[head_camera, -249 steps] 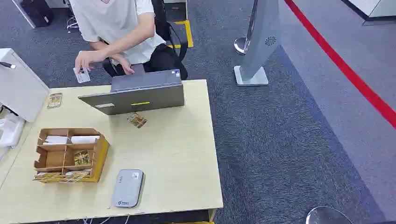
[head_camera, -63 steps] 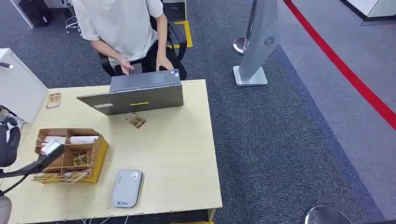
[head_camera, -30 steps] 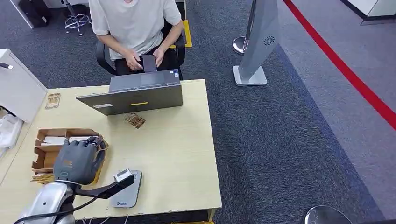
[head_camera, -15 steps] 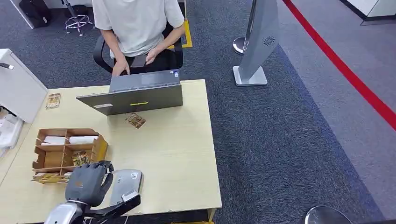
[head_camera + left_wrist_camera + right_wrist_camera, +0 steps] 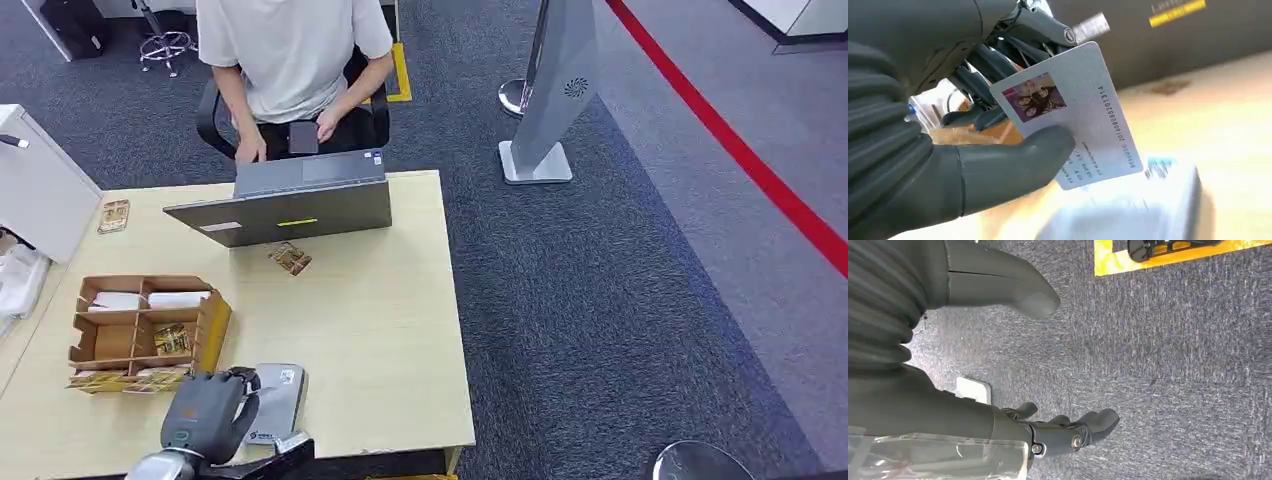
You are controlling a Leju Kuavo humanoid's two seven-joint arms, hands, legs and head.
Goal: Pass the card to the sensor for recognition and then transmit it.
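Card (image 5: pixel 1075 117) sits pinched in the left hand (image 5: pixel 205 410) at the lower left of the head view, thumb (image 5: pixel 1013 162) pressing it against the dark fingers, just above the grey sensor (image 5: pixel 275 400). Scanning looks under way; transmitting it is left. Right hand (image 5: pixel 998 385) hangs over carpet (image 5: pixel 1173 365), fingers apart, holding nothing.

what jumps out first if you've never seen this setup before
The grey left hand pinches a white card with a small photo, just above the grey sensor at the table's near edge. Across the table a person sits behind an open laptop, and a compartmented cardboard box stands beside the sensor.
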